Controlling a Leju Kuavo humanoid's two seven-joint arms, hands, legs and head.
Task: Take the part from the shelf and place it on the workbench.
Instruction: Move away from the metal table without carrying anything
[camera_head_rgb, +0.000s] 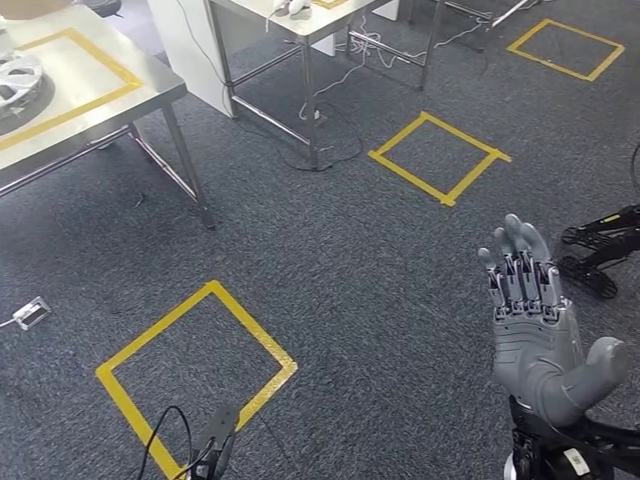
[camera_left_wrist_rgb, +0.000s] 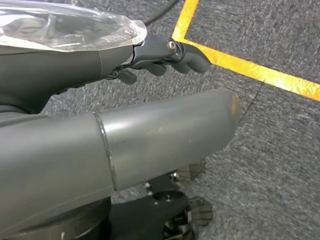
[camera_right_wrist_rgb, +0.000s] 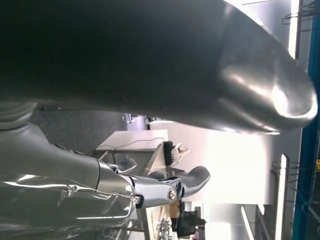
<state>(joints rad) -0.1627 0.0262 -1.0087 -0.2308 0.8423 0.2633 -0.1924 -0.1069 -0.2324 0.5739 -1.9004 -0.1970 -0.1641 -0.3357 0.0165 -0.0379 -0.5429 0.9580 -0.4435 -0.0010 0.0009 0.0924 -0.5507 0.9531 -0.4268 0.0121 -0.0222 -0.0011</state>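
A silver ring-shaped metal part (camera_head_rgb: 15, 82) lies on a dark round pad at the left end of the steel workbench (camera_head_rgb: 98, 110), inside a yellow tape outline. My right hand (camera_head_rgb: 537, 325) is raised over the carpet at the lower right, far from the bench, palm toward me and fingers spread, holding nothing. In the right wrist view the right hand (camera_right_wrist_rgb: 151, 75) shows a thick thumb and straight fingers (camera_right_wrist_rgb: 181, 182) with nothing between them. My left hand (camera_left_wrist_rgb: 158, 130) hangs low over the carpet beside a yellow tape line (camera_left_wrist_rgb: 249, 70), its fingers (camera_left_wrist_rgb: 177, 52) stretched out and empty.
Yellow tape squares (camera_head_rgb: 198, 370) (camera_head_rgb: 438, 155) (camera_head_rgb: 566, 48) mark the grey carpet. A second steel table (camera_head_rgb: 302, 25) stands at the back with cables (camera_head_rgb: 332, 150) trailing around its legs. The black feet of another robot are at the right edge. A small metal box (camera_head_rgb: 32, 313) lies at the left.
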